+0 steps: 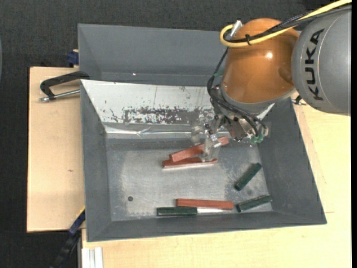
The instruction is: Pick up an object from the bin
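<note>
a red-brown flat stick (184, 156) lies slanted midway in the bin (92, 166).

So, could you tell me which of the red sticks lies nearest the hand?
The upper red stick, tilted, its right end at the hand; the lower red stick lies level and well apart from it.
</note>
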Robot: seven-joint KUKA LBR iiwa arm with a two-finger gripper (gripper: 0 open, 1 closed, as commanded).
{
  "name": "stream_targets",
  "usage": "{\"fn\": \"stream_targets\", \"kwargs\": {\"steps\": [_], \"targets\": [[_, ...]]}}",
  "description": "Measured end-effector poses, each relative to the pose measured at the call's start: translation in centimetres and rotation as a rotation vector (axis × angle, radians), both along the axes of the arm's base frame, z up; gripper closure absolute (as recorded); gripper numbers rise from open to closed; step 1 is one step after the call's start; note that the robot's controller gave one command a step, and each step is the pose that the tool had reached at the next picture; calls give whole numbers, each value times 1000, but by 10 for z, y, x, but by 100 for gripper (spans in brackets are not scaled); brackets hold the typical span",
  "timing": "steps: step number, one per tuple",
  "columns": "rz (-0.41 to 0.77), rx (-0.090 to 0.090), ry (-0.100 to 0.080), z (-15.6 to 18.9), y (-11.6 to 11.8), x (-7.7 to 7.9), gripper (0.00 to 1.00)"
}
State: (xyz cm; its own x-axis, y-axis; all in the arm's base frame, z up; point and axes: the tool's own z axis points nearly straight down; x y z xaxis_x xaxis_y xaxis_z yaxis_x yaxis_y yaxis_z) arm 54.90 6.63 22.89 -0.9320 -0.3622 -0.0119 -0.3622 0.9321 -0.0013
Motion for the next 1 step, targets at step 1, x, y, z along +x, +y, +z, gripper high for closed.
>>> {"fn": "stream_targets", "kwargs": {"steps": [1], "targets": [[0,-1,3,-2,0,-1,100]]}}
